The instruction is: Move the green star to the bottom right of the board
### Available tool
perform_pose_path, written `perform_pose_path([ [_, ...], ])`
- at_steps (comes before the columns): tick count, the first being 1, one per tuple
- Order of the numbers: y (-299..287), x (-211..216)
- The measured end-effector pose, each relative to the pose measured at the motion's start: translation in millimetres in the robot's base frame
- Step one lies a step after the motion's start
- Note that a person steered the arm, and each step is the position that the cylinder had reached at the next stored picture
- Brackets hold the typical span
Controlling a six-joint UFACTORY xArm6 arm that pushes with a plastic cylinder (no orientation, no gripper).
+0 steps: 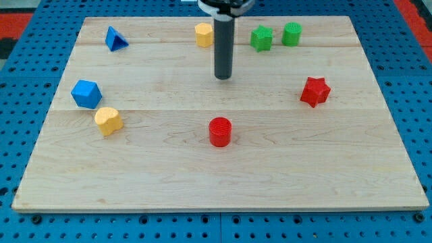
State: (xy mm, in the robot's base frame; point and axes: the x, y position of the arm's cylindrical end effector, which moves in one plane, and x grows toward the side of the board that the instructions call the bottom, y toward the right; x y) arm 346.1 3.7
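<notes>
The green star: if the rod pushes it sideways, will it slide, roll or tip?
The green star looks squat and flat-based, so it probably slides, not tips. Its points may make it turn under an off-centre push. My tip is lower left of it, apart.

A pale wooden surface (202,182) of glued planks, grain running left to right, fills most of the view. It lies on a blue pegboard (13,74) dotted with regular rows of dark holes, seen on all sides of it. At the far left and far right corners a red patch (412,10) shows. The light is even and soft
</notes>
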Motion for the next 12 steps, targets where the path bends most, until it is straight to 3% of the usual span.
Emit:
perform_pose_path([
  [1, -12.9, -31.4],
  [7, 33.4, -37.0],
  [8, -2.6, -56.3],
  [9, 27.4, -81.8],
  [10, 4.4, -104.6],
  [12, 65.0, -128.6],
])
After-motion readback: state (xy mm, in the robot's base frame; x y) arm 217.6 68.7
